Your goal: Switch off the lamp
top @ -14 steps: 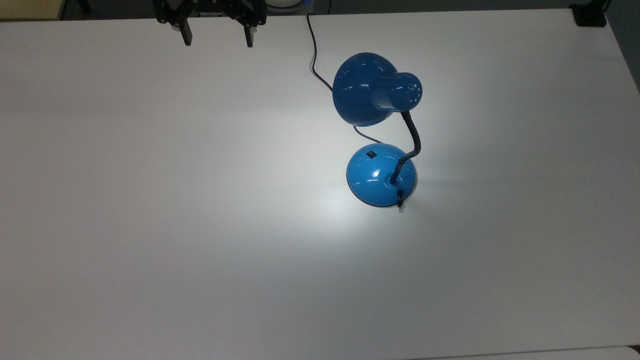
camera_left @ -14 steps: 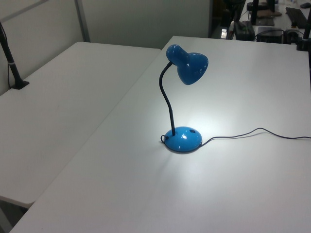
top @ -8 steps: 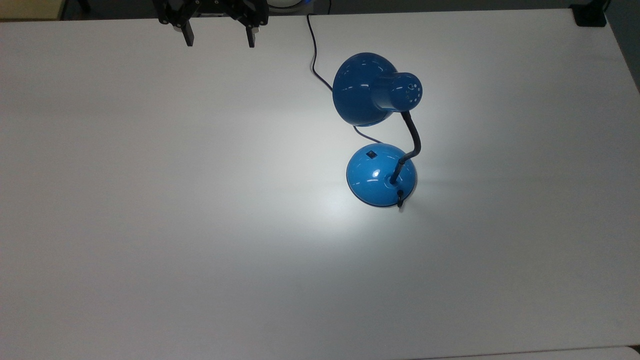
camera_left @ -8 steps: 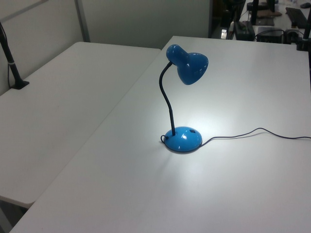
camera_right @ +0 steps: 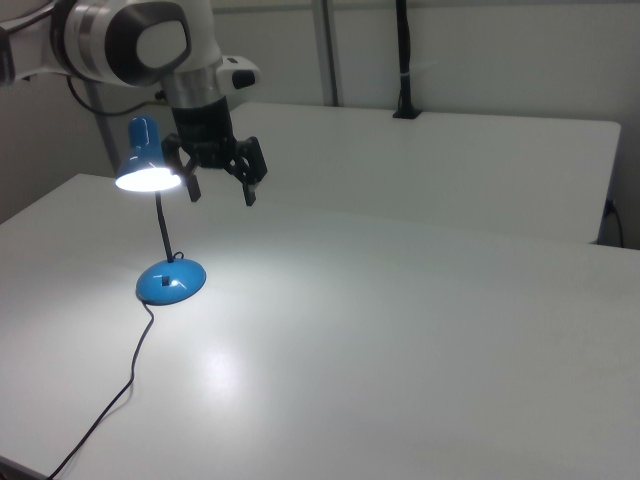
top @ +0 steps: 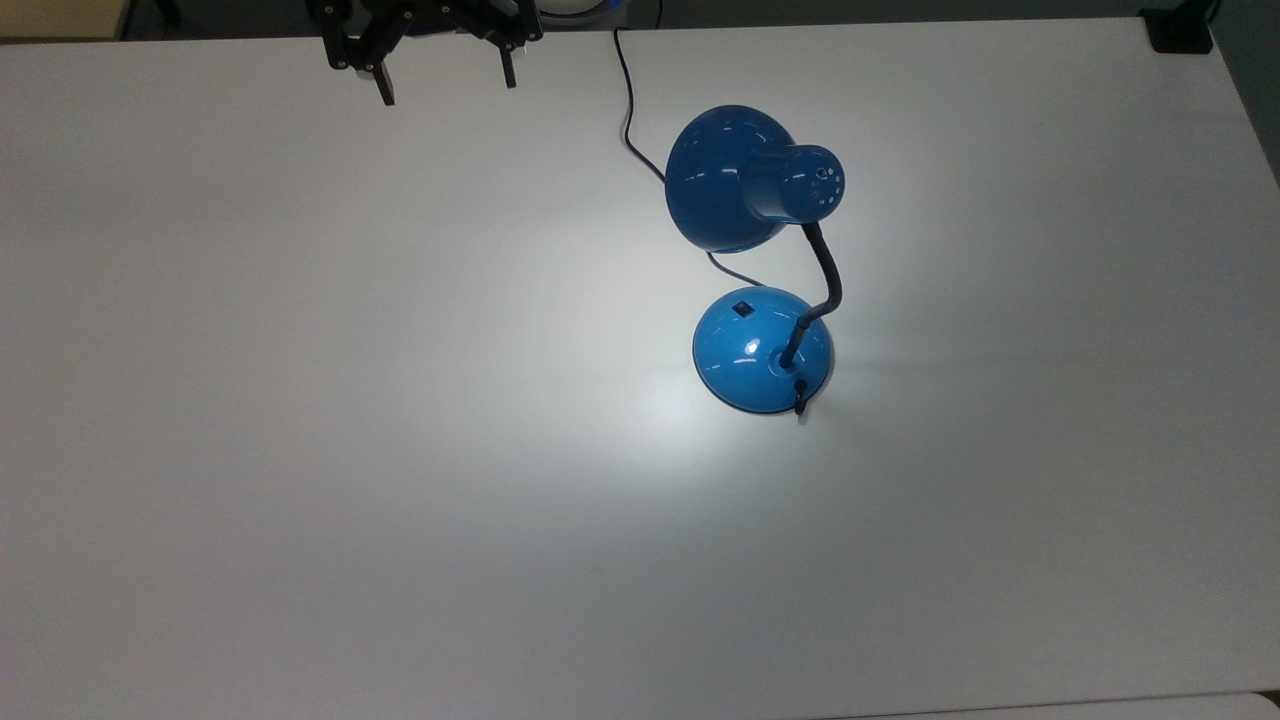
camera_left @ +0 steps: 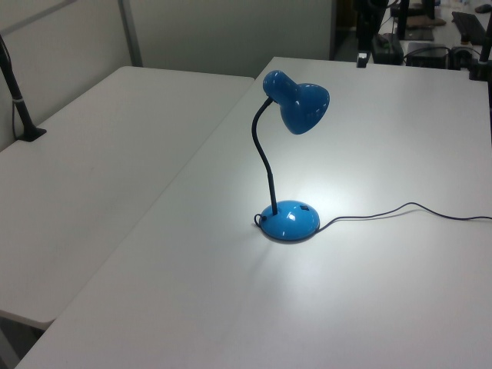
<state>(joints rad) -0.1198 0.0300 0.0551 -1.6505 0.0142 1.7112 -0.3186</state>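
White table [top: 300, 450]: plain matte top, takes up pretty much everything in the top view, with a bright pool of light on it around the lamp base.
Arm [camera_right: 130, 40]: grey and white, comes in at the right view's upper left, hanging above the table.
Lamp [top: 755, 180]: glossy blue, lit, standing right of centre in the top view; dome shade tilted over on the black gooseneck.
Base [top: 762, 348]: round blue dome, sits on the table nearer than the shade in the top view.
Gripper [top: 445, 85]: black, fingers spread wide apart, nothing between them, at the top view's far edge, well apart from the lamp and off to its left.
Cord [camera_left: 400, 209]: thin black, trails from the base to the left view's right.
Switch [top: 741, 308]: tiny black, on the base's far side in the top view.
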